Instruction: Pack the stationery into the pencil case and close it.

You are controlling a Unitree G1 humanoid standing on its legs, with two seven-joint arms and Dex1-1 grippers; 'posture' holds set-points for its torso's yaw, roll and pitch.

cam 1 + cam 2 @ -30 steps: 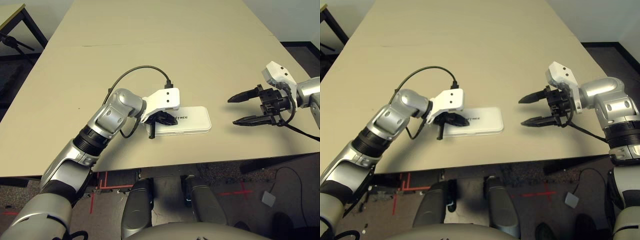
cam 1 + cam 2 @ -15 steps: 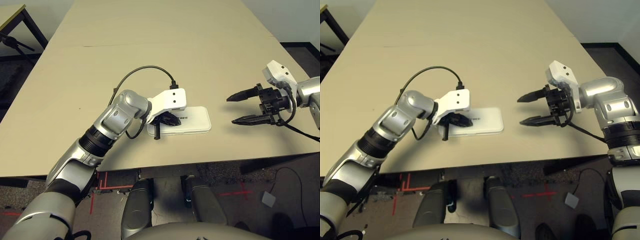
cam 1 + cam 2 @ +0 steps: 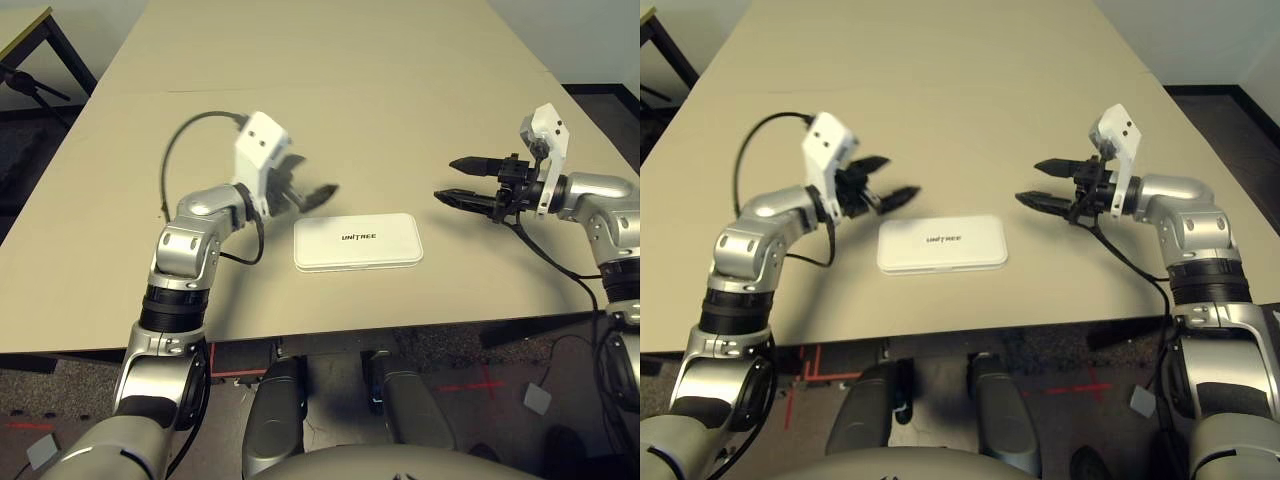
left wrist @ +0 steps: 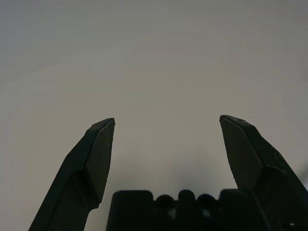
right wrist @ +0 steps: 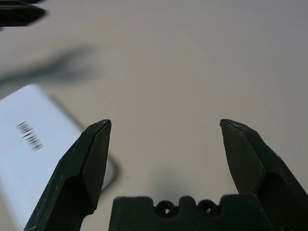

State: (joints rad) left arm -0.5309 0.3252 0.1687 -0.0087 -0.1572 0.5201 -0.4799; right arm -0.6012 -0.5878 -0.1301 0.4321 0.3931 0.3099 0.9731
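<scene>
The white pencil case (image 3: 358, 241) lies shut and flat near the table's front edge, its "UNITREE" print facing up; it also shows in the right wrist view (image 5: 33, 154). The stationery is hidden from sight. My left gripper (image 3: 312, 180) hovers open above the table, just behind the case's left end, holding nothing. My right gripper (image 3: 451, 180) is open and empty, raised to the right of the case and pointing toward it. In each wrist view the fingers (image 4: 98, 154) (image 5: 91, 159) stand wide apart over the tabletop.
The beige table (image 3: 330, 90) stretches far back behind the case. A black cable (image 3: 190, 135) loops from my left wrist. A darker table edge (image 3: 20, 30) and the floor lie at far left.
My left gripper has lifted off the case's left end and swung back and to the left, opening. The right gripper has rotated and drawn slightly closer to the case. The case stays shut.
</scene>
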